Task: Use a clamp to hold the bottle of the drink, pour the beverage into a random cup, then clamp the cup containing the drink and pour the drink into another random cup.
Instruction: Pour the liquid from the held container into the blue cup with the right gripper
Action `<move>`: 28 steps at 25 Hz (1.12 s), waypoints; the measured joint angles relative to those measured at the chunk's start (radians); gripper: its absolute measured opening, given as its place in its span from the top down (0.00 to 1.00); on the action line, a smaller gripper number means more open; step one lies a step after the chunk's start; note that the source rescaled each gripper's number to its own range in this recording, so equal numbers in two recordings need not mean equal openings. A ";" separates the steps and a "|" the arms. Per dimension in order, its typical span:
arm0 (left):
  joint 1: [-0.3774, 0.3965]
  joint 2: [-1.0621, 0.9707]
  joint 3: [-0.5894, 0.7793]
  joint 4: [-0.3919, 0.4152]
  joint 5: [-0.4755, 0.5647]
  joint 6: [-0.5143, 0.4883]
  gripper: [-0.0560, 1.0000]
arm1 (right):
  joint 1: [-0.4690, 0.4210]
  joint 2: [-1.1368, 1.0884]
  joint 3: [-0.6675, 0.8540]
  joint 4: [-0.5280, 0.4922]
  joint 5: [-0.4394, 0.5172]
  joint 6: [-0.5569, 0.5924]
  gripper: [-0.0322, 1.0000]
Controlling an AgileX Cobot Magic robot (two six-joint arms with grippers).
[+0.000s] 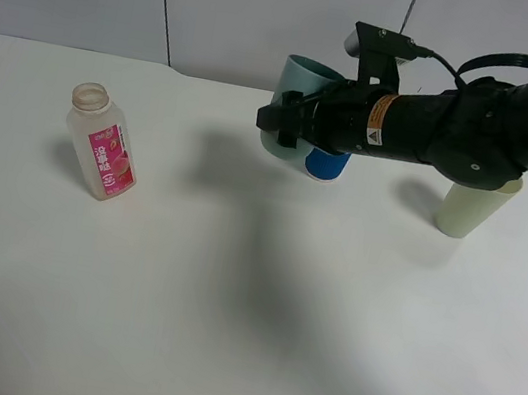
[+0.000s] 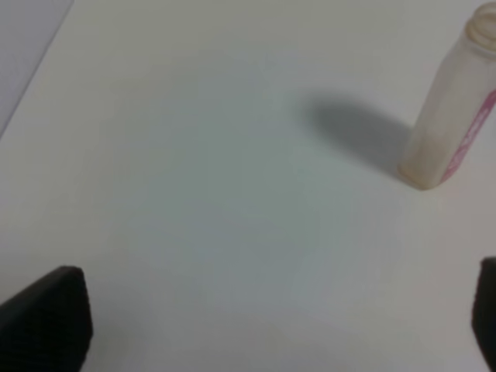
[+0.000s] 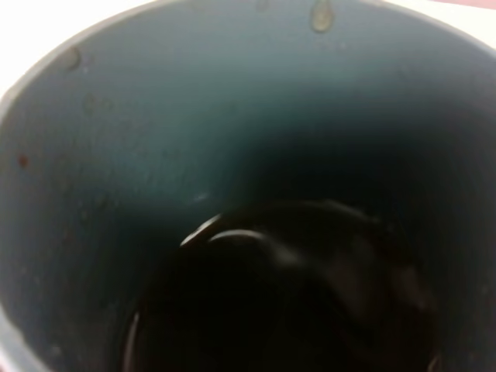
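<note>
My right gripper [image 1: 283,125] is shut on the teal-green cup [image 1: 301,87], gripping its side at the back middle of the table. The cup leans slightly. In the right wrist view I look into the cup [image 3: 139,116], and dark brown drink [image 3: 294,310] pools at its bottom. The blue-banded cup [image 1: 327,165] stands right beside the held cup, mostly hidden under the arm. The clear bottle [image 1: 103,142] with the pink label stands uncapped at the left. My left gripper [image 2: 267,322] is open over bare table, with the bottle [image 2: 449,116] some way beyond it.
A pale yellow-green cup [image 1: 470,207] stands at the right, partly under the right arm. The white table [image 1: 241,336] ends at a grey wall behind the cups.
</note>
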 joint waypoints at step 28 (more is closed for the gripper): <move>0.000 0.000 0.000 0.000 0.000 0.000 0.00 | -0.056 0.046 0.000 0.207 -0.178 0.268 0.97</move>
